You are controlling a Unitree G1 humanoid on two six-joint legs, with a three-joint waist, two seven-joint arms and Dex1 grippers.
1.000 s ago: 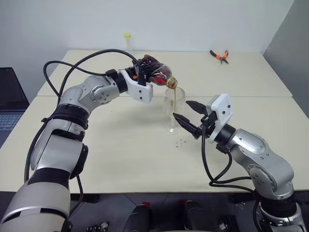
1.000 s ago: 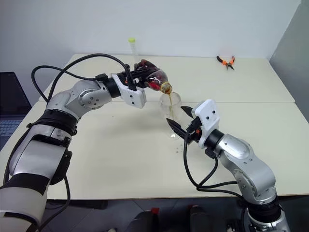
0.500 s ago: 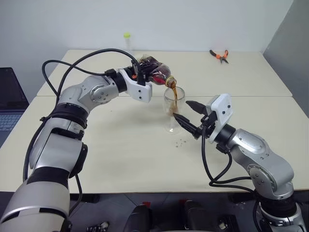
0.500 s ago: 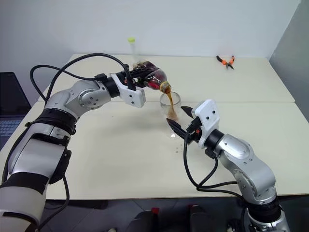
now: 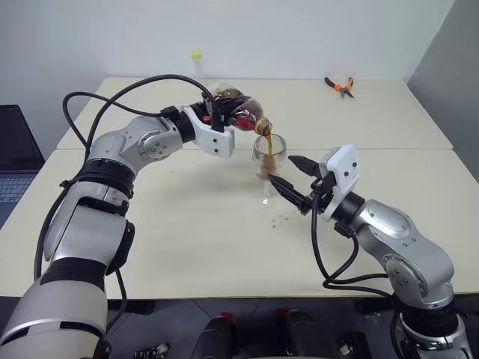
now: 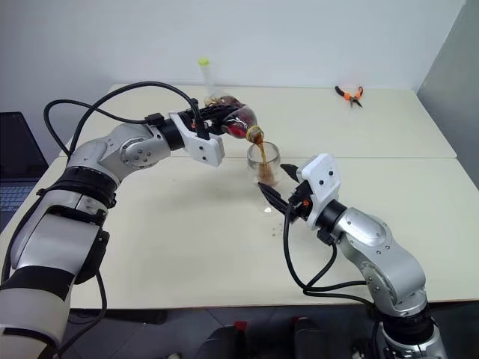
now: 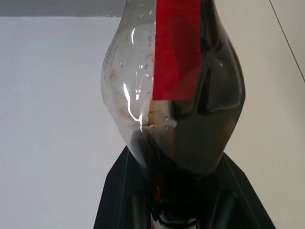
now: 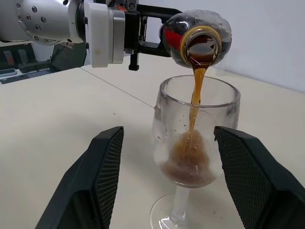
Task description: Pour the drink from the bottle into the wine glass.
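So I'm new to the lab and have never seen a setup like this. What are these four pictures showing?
It is a two-armed robot at a pale table. Two pictures come from cameras in its head, looking down over both arms. The other two come from cameras on each wrist. The left gripper is shut on a small bottle with a red label, tipped so a dark drink streams into a wine glass. The right gripper waits with jaws open on either side of the glass, not gripping it. Farther back lie orange pliers and a thin tube with a yellow-green top.
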